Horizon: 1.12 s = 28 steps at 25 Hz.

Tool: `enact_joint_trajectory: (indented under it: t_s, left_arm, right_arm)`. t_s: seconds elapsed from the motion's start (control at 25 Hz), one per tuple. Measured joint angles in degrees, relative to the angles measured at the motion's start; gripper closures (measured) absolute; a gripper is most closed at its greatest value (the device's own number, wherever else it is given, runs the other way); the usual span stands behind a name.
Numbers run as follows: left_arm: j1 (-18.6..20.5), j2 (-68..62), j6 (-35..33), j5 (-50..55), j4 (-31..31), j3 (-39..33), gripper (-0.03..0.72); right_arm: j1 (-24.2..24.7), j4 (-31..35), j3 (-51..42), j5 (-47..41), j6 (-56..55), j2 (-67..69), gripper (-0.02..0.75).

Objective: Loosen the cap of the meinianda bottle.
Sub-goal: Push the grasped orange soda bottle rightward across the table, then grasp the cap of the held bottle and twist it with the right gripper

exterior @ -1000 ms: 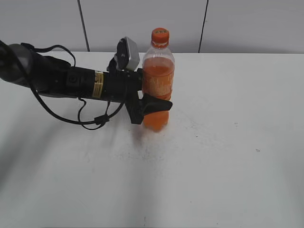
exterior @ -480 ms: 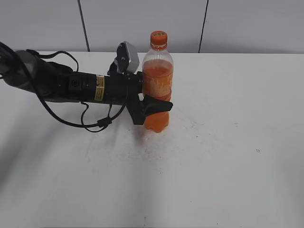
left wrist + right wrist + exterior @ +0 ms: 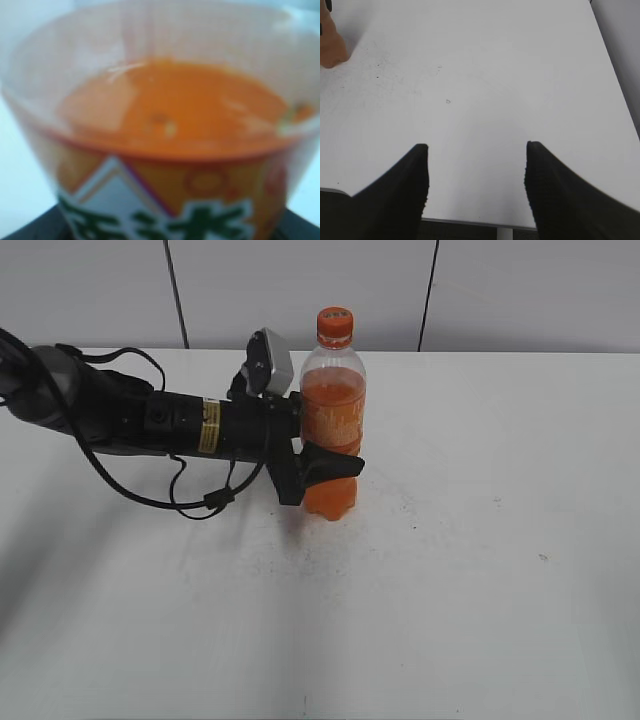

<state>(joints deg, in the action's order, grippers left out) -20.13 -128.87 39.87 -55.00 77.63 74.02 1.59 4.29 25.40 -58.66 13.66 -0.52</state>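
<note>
The meinianda bottle (image 3: 331, 430) stands upright on the white table (image 3: 470, 570), with orange liquid and an orange label. Its orange cap (image 3: 335, 325) sits on top, with nothing touching it. My left gripper (image 3: 325, 462) reaches in from the left and is shut on the bottle's lower body. The left wrist view is filled by the blurred bottle (image 3: 165, 140) and its label. My right gripper (image 3: 476, 170) is open and empty above the table's near edge, far from the bottle, whose base shows at the top left (image 3: 331, 47). The right arm is not in the exterior view.
The left arm and its black cable (image 3: 150, 490) lie across the table's left side. A grey panelled wall (image 3: 520, 290) stands behind the table. The table's edge runs under the right gripper (image 3: 470, 221).
The bottle and the left gripper holding it have shifted slightly nearer. The left arm has straightened a little.
</note>
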Motion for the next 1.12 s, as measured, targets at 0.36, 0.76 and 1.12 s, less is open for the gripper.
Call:
enact_joint_trajectory:
  t_s: [0.36, 0.76, 1.12]
  left_arm:
    - [0.0, 0.0, 0.0, -0.1, 0.2, 0.0, 0.267]
    - [0.0, 0.0, 0.0, -0.1, 0.2, 0.0, 0.267]
    - [0.0, 0.0, 0.0, -0.1, 0.2, 0.0, 0.267]
  right_arm:
    - [0.0, 0.3, 0.0, 0.0, 0.0, 0.0, 0.278]
    - [0.0, 2.0, 1.5, -0.7, -4.9, 0.4, 0.278]
    - [0.0, 2.8, 10.2, -3.2, -5.3, 20.1, 0.278]
